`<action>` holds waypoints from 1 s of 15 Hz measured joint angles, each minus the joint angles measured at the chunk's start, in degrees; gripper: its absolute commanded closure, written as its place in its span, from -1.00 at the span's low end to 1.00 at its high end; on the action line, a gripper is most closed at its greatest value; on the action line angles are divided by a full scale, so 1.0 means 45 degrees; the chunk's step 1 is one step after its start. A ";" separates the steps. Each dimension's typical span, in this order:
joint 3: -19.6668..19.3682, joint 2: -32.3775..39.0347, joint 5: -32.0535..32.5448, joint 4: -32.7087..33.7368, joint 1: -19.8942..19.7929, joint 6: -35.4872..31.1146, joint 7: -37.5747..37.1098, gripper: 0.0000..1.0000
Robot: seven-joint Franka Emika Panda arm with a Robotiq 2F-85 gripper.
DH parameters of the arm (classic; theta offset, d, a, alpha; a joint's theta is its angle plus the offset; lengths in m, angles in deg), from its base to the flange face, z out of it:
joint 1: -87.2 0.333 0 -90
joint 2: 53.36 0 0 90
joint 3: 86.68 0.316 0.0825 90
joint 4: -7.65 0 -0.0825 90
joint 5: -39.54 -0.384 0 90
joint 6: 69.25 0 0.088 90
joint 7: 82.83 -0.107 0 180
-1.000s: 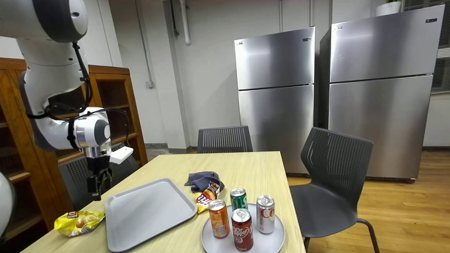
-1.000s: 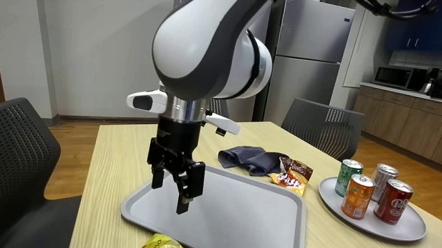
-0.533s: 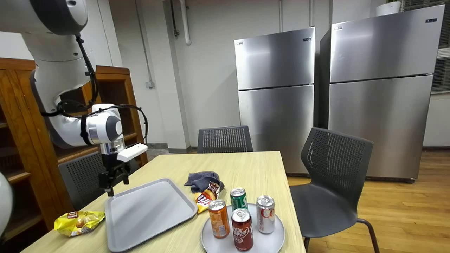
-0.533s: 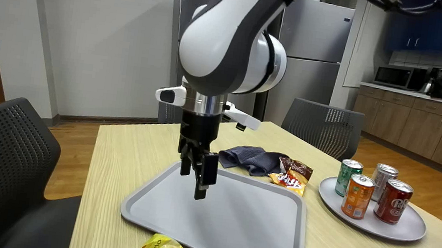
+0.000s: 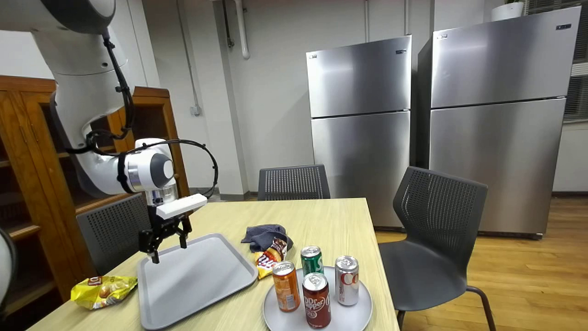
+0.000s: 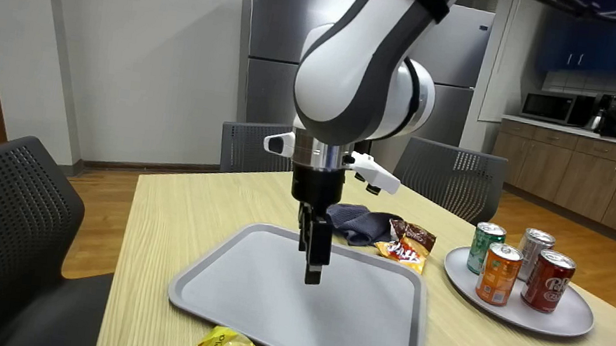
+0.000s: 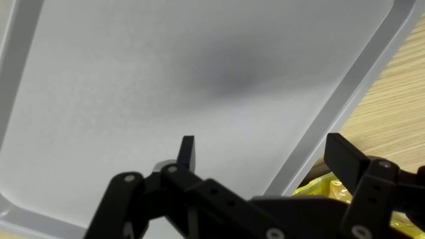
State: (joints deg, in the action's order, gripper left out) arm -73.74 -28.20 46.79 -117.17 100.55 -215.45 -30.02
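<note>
The gripper (image 5: 169, 248) hung over the tray (image 6: 291, 306), pointing down, its fingers (image 7: 187, 151) spread wide apart. The tray lay flat on the table (image 5: 321, 220) directly beneath it. In the wrist view one finger showed against the tray's base and the other across its edge; lower down, partly hidden behind that second finger, was the yellow bag (image 5: 103, 293), just outside the tray. On the opposite side of the gripper, beyond the tray, lay the cloth (image 5: 264, 235), bunched up, with the orange bag (image 6: 407, 247) close by it, near the tray's edge. Well away from the gripper, past the orange bag, sat the plate (image 6: 571, 324). Upright on it, nearer the gripper, were the orange can (image 6: 498, 277) and the green can (image 6: 485, 250); farther off, the red can (image 6: 547, 284) and the silver can (image 6: 536, 246). In an exterior view a chair (image 5: 110, 230) stood behind the gripper.
</note>
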 measured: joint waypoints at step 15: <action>-0.0484 -0.2461 -0.0268 -0.3776 -0.1410 -0.1058 -0.3973 -1.00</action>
State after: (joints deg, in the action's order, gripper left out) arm -75.92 -39.27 45.59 -134.16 94.20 -220.21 -47.89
